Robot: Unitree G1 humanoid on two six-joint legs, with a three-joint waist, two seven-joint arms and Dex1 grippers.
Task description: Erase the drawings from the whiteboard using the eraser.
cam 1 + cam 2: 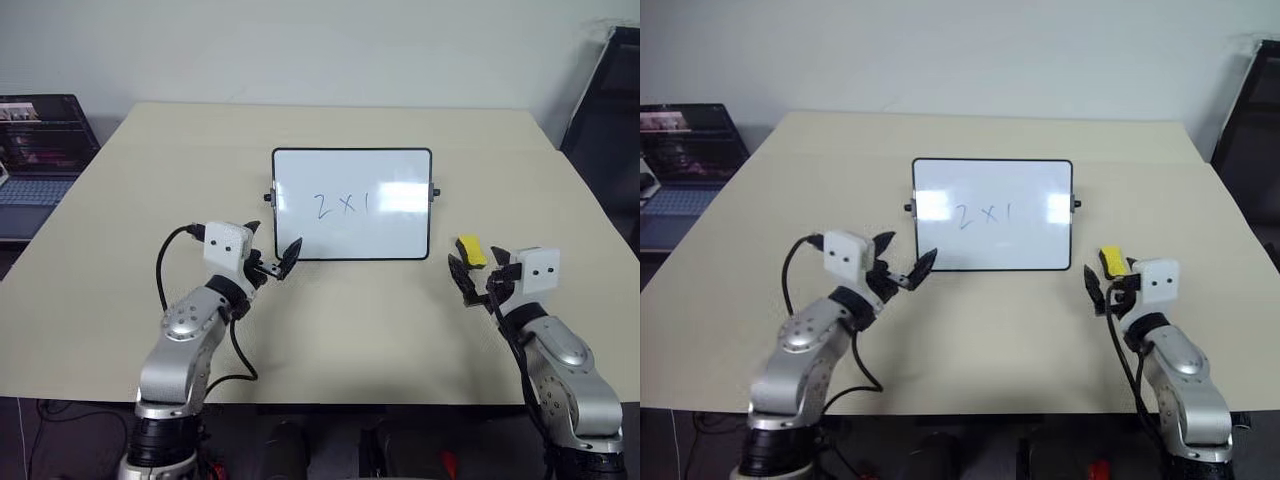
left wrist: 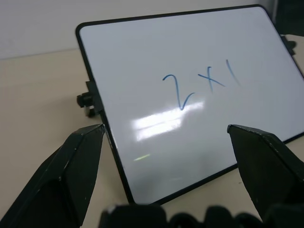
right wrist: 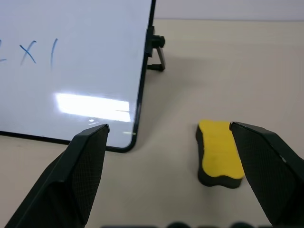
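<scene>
Two end effectors nearest, both released and holding nothing: left end effector (image 1: pixel 272 259) at the whiteboard's lower left corner, right end effector (image 1: pixel 478 280) just short of the eraser (image 1: pixel 471 250). Eraser: yellow, flat on the desk (image 1: pixel 340 330), beside the board's right edge. Whiteboard (image 1: pixel 352 203): propped mid-desk, drawings (image 1: pixel 343 204) unerased. Laptop (image 1: pixel 35 150): far left.

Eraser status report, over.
Both grippers, left and right, open, empty. Eraser on table, right of whiteboard. Drawings intact. Nothing blocking.
</scene>
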